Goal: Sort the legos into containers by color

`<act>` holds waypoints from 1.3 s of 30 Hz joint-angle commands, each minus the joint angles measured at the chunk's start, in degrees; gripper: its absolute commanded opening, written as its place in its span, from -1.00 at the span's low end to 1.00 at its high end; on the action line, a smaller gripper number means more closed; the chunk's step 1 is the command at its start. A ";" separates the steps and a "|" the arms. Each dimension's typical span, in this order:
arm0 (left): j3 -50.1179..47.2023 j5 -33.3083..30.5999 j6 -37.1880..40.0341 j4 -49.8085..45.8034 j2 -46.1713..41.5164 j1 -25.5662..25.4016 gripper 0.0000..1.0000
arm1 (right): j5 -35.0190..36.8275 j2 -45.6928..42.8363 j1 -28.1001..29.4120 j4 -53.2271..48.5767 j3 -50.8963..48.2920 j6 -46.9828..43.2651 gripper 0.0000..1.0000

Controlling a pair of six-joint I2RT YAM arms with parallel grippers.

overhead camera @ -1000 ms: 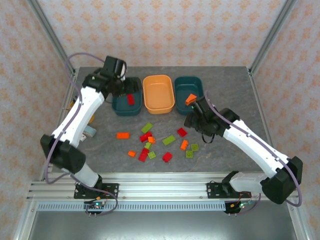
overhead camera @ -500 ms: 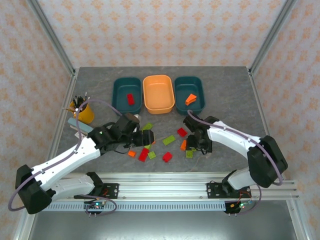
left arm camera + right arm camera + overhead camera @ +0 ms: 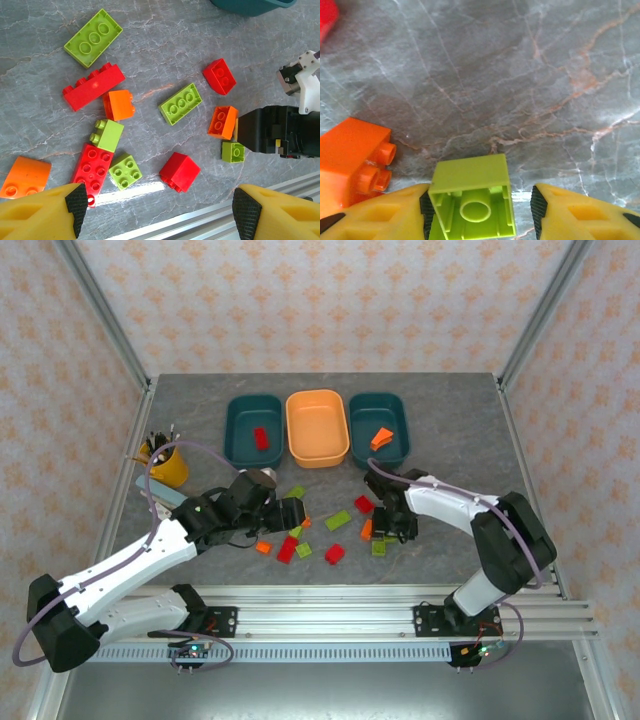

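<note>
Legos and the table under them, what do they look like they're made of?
Legos: moulded plastic, smooth and slightly glossy; crisp studs and a hollow underside show. Table: grey veined surface like marble, either stone or a printed laminate, I can't tell which; semi-gloss, with a bright reflection near the edge.

I'm looking at a grey marbled counter (image 3: pixel 450 440). At about nine o'clock on it, near the edge, stands a yellow cup (image 3: pixel 170 470) with dark pens (image 3: pixel 156 439) poking upward. A slotted aluminium rail (image 3: pixel 330 605) runs along six o'clock. Peach patterned wallpaper (image 3: pixel 320 300) fills twelve o'clock, bounded by slanting metal posts (image 3: pixel 104 310).
</note>
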 commanded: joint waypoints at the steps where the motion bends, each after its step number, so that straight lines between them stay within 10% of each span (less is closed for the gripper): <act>1: 1.54 -1.96 -0.52 1.10 0.54 -0.30 0.59 | 0.69 1.94 -0.16 1.41 0.25 -0.05 0.03; 24: 8.80 -5.78 0.61 -2.04 3.63 0.96 0.64 | 7.20 -10.85 1.10 -6.99 8.68 2.31 -0.44; 39: 24.47 3.65 6.72 -3.12 18.29 25.14 0.64 | 4.67 27.38 2.74 -6.51 56.04 -1.57 -0.43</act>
